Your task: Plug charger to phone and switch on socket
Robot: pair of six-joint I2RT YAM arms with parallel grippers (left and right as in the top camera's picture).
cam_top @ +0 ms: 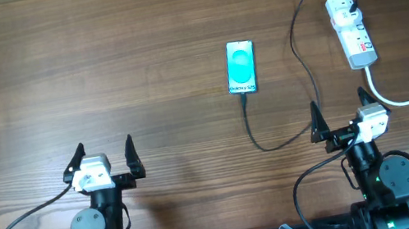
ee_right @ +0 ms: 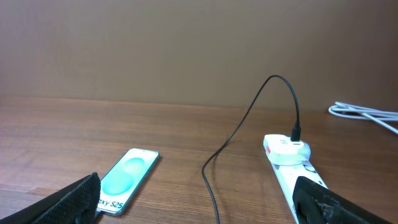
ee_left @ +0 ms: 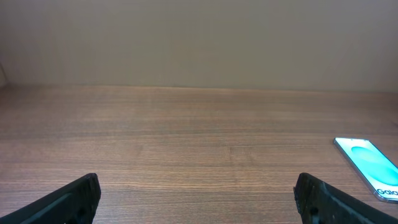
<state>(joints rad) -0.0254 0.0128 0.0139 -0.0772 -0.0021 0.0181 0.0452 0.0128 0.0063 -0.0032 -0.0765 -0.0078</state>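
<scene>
**Cable at the phone, power not yet switched**

The left gripper (cam_top: 103, 154) and right gripper (cam_top: 340, 111) are raised, jaws spread. The charger cable (cam_top: 295, 41) meets the Galaxy S25 phone (cam_top: 241, 67) mid-worktop (cam_top: 56, 73), though I cannot tell if it is seated. The next move is probably the right arm switching on the power strip (cam_top: 353, 41).

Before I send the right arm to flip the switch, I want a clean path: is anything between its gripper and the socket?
Nothing visible lies straight between the right gripper and the socket. The charger cable passes just left of that path, the white cord curls just right of it.
</scene>
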